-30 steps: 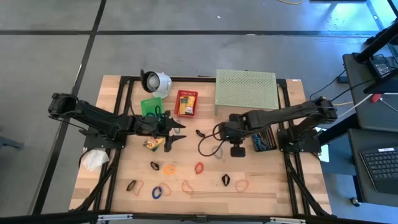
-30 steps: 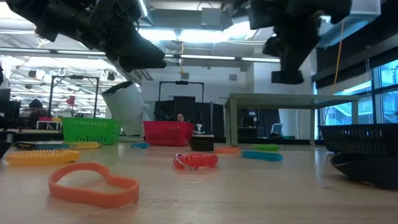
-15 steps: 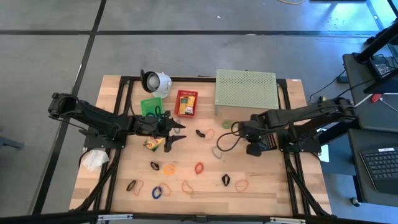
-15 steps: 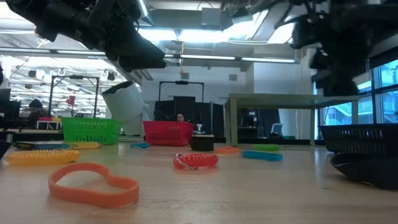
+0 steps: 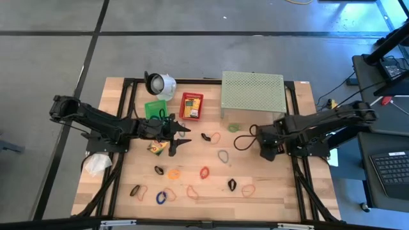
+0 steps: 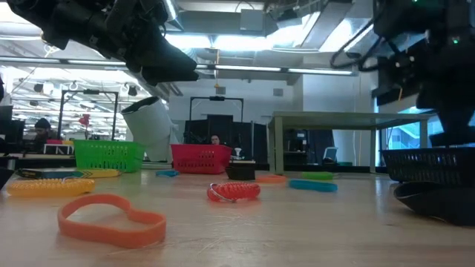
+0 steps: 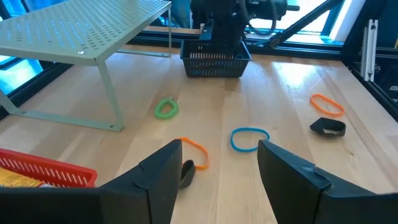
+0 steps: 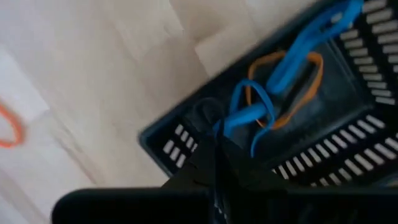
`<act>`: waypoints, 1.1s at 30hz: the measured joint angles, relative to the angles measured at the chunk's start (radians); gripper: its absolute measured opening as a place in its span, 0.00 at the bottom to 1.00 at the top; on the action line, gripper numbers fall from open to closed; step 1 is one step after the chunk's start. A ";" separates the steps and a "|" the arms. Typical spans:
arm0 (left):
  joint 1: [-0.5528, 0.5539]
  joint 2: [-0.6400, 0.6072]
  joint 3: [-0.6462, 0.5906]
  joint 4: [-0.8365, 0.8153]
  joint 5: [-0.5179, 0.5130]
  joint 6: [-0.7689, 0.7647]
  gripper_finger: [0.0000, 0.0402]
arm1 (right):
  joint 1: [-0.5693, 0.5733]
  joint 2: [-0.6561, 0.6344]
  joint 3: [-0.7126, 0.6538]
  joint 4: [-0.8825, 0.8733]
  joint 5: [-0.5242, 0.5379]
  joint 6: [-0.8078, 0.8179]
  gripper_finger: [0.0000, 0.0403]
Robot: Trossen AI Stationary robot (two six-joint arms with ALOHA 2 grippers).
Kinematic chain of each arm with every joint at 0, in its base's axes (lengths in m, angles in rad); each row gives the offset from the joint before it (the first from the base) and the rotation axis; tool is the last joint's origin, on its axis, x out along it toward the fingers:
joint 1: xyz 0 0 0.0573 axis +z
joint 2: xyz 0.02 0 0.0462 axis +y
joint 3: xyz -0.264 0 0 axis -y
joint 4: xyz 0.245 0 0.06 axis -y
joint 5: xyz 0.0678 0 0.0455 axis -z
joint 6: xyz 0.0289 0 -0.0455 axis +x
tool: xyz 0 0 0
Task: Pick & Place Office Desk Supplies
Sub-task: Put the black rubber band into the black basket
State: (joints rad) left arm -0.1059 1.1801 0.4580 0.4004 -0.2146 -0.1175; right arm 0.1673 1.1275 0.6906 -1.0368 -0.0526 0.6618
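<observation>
Overhead, high view: right gripper (image 5: 267, 145) at the dark slotted plastic basket (image 5: 276, 144); left gripper (image 5: 179, 135) waits with fingers spread above the table's left-middle.
Right wrist view: right fingers clenched on a blue rubber-band loop (image 8: 249, 113) directly over the basket, where blue and orange loops lie.
Left wrist view: loose coloured loops remain on the wooden table (image 7: 273, 87), nearer the left arm.

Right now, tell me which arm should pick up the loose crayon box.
Left. The left gripper, open, hangs beside the crayon box; the right gripper, shut, is far off over the black basket.
</observation>
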 joint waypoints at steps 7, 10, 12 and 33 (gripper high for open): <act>0.000 0.000 0.000 0.000 0.000 0.000 0.50 | 0.000 0.000 -0.064 0.004 -0.023 0.037 0.01; 0.000 0.000 0.000 0.000 0.000 0.000 0.50 | 0.000 0.000 -0.077 0.004 -0.027 0.040 0.01; 0.000 0.000 0.000 0.000 0.000 0.000 0.50 | 0.000 0.000 -0.078 0.006 -0.021 0.042 0.01; 0.000 0.000 0.000 0.000 0.000 0.000 0.50 | 0.000 0.001 -0.078 0.042 0.011 0.041 0.23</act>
State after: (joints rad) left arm -0.1059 1.1801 0.4580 0.4004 -0.2146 -0.1173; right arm 0.1673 1.1282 0.6128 -0.9947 -0.0414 0.7033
